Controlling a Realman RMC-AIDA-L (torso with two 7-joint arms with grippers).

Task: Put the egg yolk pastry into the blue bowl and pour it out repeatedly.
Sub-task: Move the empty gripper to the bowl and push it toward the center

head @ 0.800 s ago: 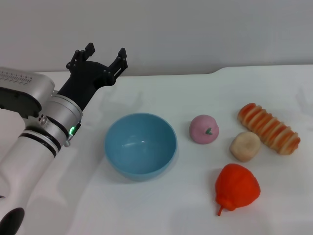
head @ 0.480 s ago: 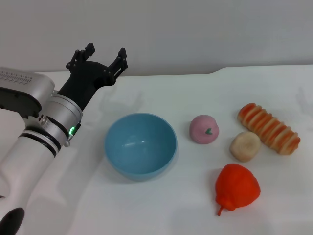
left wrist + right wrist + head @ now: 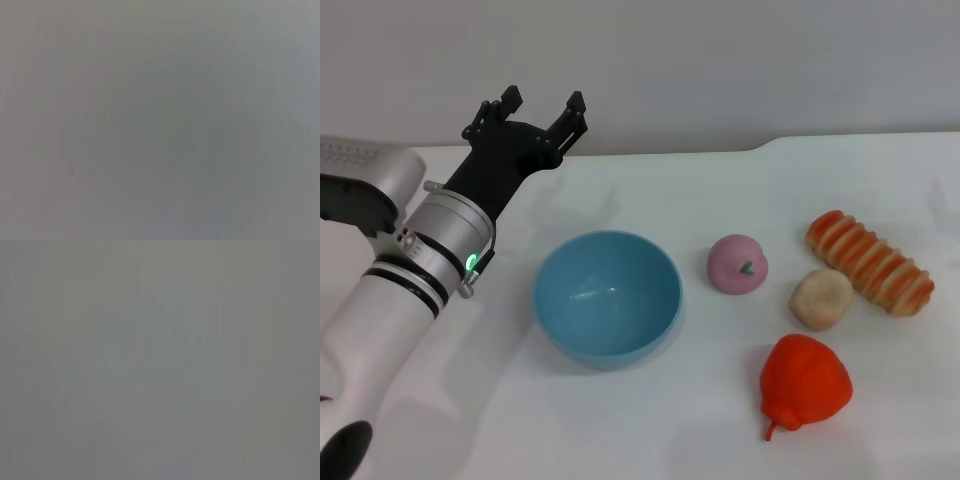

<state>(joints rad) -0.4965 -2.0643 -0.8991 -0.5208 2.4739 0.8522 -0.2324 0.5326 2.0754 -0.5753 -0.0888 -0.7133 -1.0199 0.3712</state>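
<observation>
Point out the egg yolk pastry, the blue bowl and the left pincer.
egg yolk pastry point(image 3: 821, 298): head view, middle of its top.
blue bowl point(image 3: 660, 320): head view, its inner wall.
left pincer point(image 3: 542, 104): head view, midway between its open fingertips.

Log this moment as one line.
left pincer: open, raised beyond blue bowl | bowl: empty | egg yolk pastry: on table | right arm: unseen

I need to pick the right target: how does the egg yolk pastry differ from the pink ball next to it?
The egg yolk pastry is plain pale beige; the pink ball is pink with a small green mark. The pastry looks slightly flattened, the ball more domed. The pastry lies beside the striped bread roll; the ball lies nearer the blue bowl. Both are similar in size, resting on the table, untouched.
</observation>
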